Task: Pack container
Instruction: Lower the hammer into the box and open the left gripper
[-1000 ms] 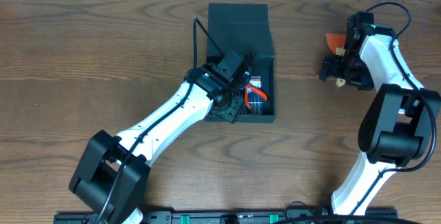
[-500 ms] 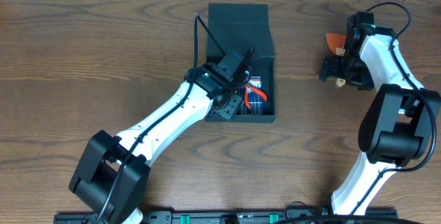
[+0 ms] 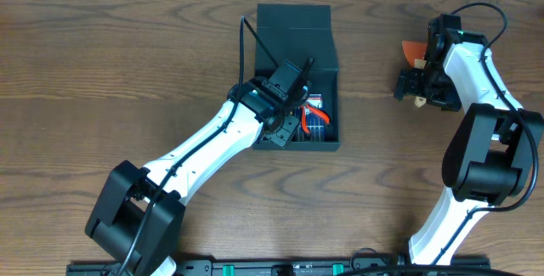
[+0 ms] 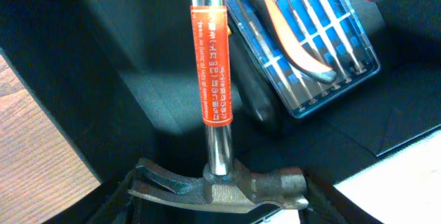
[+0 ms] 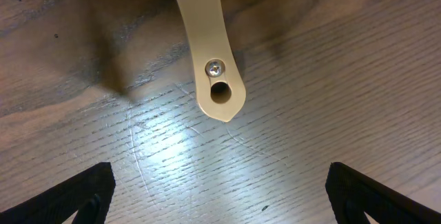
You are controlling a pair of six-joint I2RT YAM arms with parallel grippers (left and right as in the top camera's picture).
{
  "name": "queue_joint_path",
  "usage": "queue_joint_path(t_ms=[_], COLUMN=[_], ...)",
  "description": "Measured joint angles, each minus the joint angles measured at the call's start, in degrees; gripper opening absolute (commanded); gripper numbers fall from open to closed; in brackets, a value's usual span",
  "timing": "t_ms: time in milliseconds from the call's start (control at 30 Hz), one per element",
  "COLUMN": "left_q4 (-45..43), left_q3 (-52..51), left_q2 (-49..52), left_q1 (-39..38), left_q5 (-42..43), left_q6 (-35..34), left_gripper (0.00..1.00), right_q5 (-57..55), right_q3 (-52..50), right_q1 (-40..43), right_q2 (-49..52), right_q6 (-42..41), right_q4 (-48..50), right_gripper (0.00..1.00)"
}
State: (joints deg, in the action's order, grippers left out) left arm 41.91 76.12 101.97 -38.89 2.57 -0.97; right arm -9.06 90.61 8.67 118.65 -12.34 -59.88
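Squarely at the middle of the desk's [image 3: 102, 72] far edge sits the container [image 3: 293, 23]. Its flap lid is thrown back toward that edge and its open tray faces the near edge. Inside, against the wall on the right-edge side, lies a clear blue case [image 4: 324, 58] of slim tools, with orange-handled pliers [image 4: 289, 34] resting across it. Beside the case, on the tray's dark floor, is a hammer [image 4: 215, 79] with a chrome shaft that wears an orange label. Its steel head [image 4: 227, 188] sits low in the left wrist view.

The left gripper [image 3: 282, 133] reaches down into the tray from the near-left corner side. Its jaws are spread wide and bracket the hammer head end to end. The contact falls at the very bottom of the wrist view, so I cannot tell whether they press on the head or merely flank it.

Well apart, toward the far-right corner, the right gripper [image 5: 220, 176] hangs over bare wood. Its jaws are spread fully and hold nothing. A beige handle [image 5: 207, 45] with a screw and a hole near its tip lies on the desk just beyond its fingers [image 5: 83, 196], not touching them. An orange piece [image 3: 414, 52] shows just past that arm's wrist.
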Motion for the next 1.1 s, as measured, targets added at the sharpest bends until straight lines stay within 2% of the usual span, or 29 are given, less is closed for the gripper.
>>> queue_joint_path(t_ms=[600, 833, 1100], left_q4=[-0.7, -0.8, 0.0], left_q3=[0.4, 0.4, 0.4], left_q2=[5.6, 5.6, 5.6], left_q1=[0.1, 0.1, 0.1], left_q5=[0.0, 0.0, 0.0], left_q6=[0.3, 1.3, 5.3], left_gripper=[0.53, 0.48, 0.48], right_q5=[0.0, 0.0, 0.0], right_q3=[0.0, 0.0, 0.0], right_q1=[0.0, 0.0, 0.0], right_q2=[0.0, 0.0, 0.0], right_q6=[0.0, 0.0, 0.0], right_q4=[0.0, 0.0, 0.0], right_gripper=[0.99, 0.99, 0.99])
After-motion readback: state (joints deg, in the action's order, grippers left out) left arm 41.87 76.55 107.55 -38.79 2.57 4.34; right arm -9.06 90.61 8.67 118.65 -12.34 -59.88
